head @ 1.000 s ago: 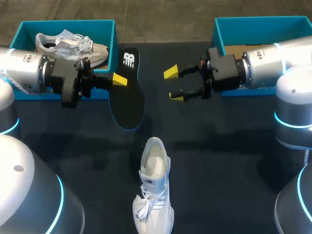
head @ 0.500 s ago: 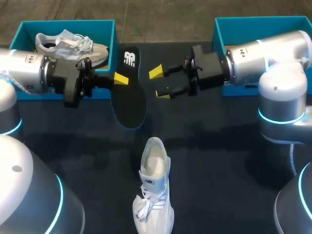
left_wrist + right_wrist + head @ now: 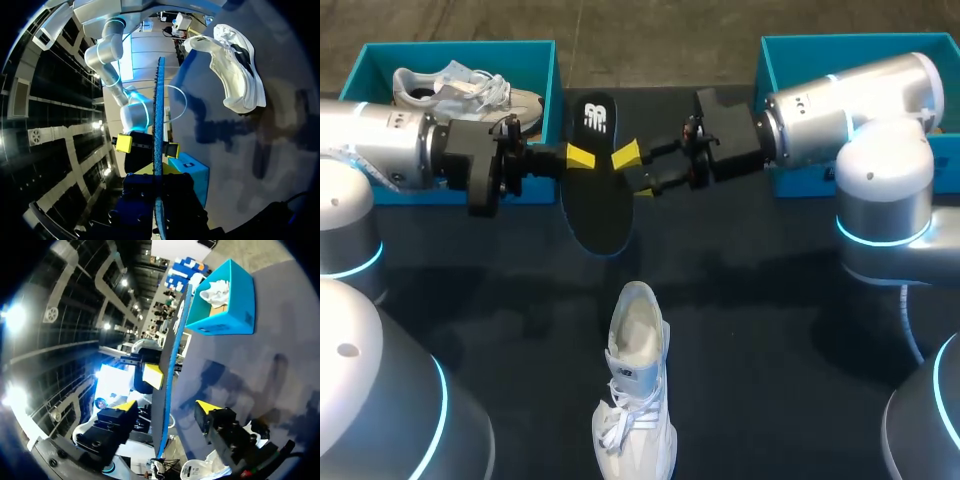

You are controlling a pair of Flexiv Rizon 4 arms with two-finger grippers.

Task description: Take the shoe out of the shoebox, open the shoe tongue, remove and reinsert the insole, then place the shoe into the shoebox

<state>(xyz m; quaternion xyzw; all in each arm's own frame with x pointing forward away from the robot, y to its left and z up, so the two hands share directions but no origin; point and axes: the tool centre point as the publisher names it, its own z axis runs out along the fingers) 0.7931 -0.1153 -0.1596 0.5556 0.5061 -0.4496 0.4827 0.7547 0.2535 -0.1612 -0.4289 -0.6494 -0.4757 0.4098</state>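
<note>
A black insole (image 3: 596,190) hangs above the table, held roughly flat. My left gripper (image 3: 578,157) is shut on its left edge; in the left wrist view the insole (image 3: 159,115) rises edge-on out of that gripper (image 3: 157,172). My right gripper (image 3: 632,173) is open, one yellow tip on each side of the insole's right edge. In the right wrist view the insole (image 3: 167,375) stands between its fingers (image 3: 167,409) with gaps on both sides. The white shoe (image 3: 636,385) (image 3: 235,65) lies on the table near the front, laces towards me, and shows ahead of the left gripper.
A teal shoebox (image 3: 545,60) at the back left holds a second white shoe (image 3: 455,90). Another teal shoebox (image 3: 775,55) stands at the back right, partly behind my right arm. Dark table surface (image 3: 770,330) lies bare around the shoe.
My right arm has moved left until its fingers straddle the insole, and they have narrowed. My left gripper has shifted slightly right and back with the insole.
</note>
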